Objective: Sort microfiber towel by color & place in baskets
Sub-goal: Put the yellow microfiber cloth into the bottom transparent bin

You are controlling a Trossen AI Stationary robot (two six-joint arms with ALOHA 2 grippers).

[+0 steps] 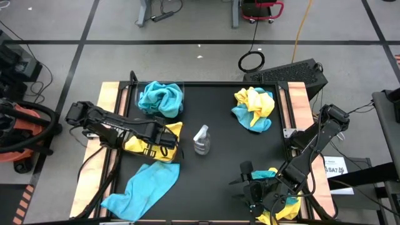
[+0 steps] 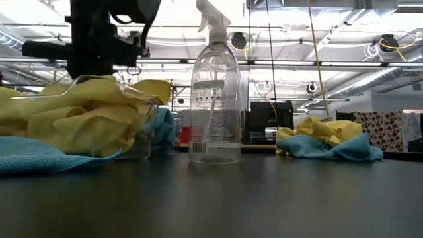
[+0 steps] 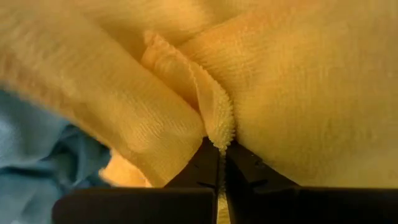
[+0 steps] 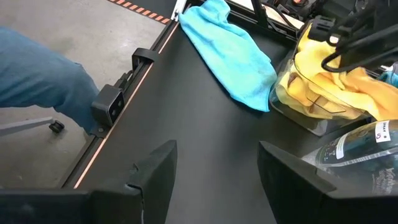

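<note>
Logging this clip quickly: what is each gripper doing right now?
Left gripper: shut on a fold of a fuzzy yellow microfiber towel.
Right gripper: open, empty, over the black table.

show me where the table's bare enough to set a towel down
Bare black mat lies between the spray bottle and the yellow-and-teal pile. It is crowded around the left gripper, shut on yellow towel.

Spray bottle point(image 1: 201, 140) stands upright mid-tabletop, blocking straight path across. Left arm point(image 1: 112, 127) lies over yellow-filled basket point(image 1: 155, 142) near left edge. Bare black table point(image 1: 212, 109) open between bottle and far-right towel heap point(image 1: 254, 108); near-edge centre strip also open.
</note>
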